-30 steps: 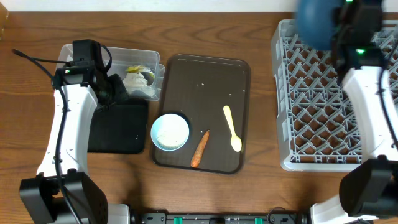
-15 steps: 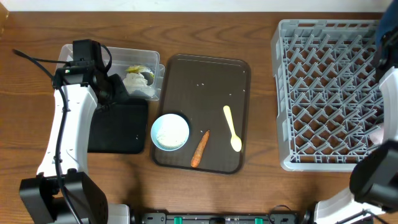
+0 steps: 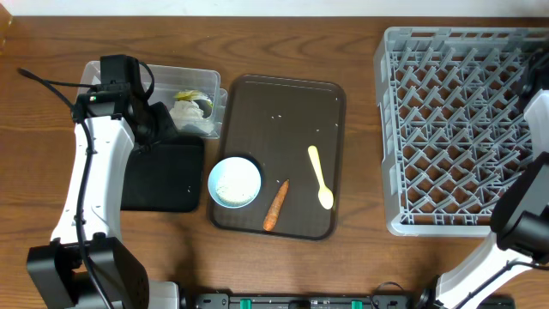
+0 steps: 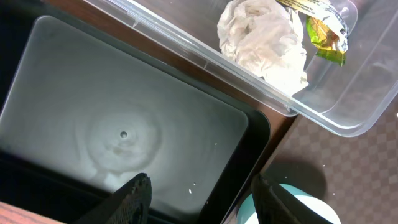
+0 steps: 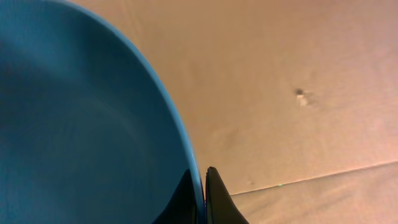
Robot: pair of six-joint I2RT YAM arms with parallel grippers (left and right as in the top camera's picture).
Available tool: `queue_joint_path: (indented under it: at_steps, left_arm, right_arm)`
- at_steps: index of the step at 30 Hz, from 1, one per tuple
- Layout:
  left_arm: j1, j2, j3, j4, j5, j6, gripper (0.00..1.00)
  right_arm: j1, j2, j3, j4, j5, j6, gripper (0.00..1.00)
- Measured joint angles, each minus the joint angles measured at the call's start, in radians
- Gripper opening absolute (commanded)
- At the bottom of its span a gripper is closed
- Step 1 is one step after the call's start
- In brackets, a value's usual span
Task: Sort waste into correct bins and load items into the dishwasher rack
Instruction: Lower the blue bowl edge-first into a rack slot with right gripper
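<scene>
My right gripper [image 5: 200, 193] is shut on the rim of the large dark-blue bowl [image 5: 81, 124], which fills the left of the right wrist view. Bowl and gripper are outside the overhead view; only the right arm [image 3: 536, 94] shows at the edge by the light-grey dishwasher rack [image 3: 455, 129]. My left gripper [image 4: 202, 202] is open and empty over the black tray [image 4: 124, 124], beside the clear tub [image 4: 367, 74] that holds a white wrapper [image 4: 264, 40] and a yellow-green wrapper [image 4: 323, 28]. The pink and light-blue cups are out of view.
The dark brown serving tray [image 3: 283, 103] in the middle holds the white bowl [image 3: 234, 182], the orange carrot piece [image 3: 275, 206], the pale yellow spoon [image 3: 321, 177] and a few rice grains [image 3: 274, 118]. Left arm [image 3: 90, 172] lies over the black tray [image 3: 167, 176].
My right arm has carried the dark-blue bowl from above the rack's far edge off to the right, out of the overhead view. The left arm has not moved.
</scene>
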Motion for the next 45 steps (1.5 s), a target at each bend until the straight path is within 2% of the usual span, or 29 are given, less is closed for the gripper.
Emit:
queue_joint_path:
  at_steps: [7,8,10,13,22,29,32,37,45]
  left_arm:
    - [0.0,0.0,0.0,0.0,0.0,0.0,0.55]
    - [0.0,0.0,0.0,0.0,0.0,0.0,0.55]
    - [0.0,0.0,0.0,0.0,0.0,0.0,0.55]
    - [0.0,0.0,0.0,0.0,0.0,0.0,0.55]
    - [0.0,0.0,0.0,0.0,0.0,0.0,0.55]
    - [0.0,0.0,0.0,0.0,0.0,0.0,0.55]
    - [0.0,0.0,0.0,0.0,0.0,0.0,0.55]
    - [0.0,0.0,0.0,0.0,0.0,0.0,0.55]
    - [0.0,0.0,0.0,0.0,0.0,0.0,0.55]
  right_arm:
    - [0.012,0.021,0.018,-0.05,-0.001,0.064,0.01]
    - [0.013,0.021,0.021,-0.065,0.002,0.082,0.03]
    - [0.016,0.021,0.026,-0.092,0.008,0.109,0.17]
    - [0.026,0.028,0.023,-0.158,0.035,0.137,0.24]
    - [0.074,0.03,0.021,-0.284,0.086,0.236,0.26]
    - [0.119,0.03,0.018,-0.346,0.135,0.316,0.48]
    - [0.127,0.03,0.018,-0.369,0.145,0.347,0.54]
    - [0.125,0.021,0.012,-0.399,0.153,0.415,0.72]
    - [0.124,-0.123,0.008,-0.405,0.136,0.452,0.79]
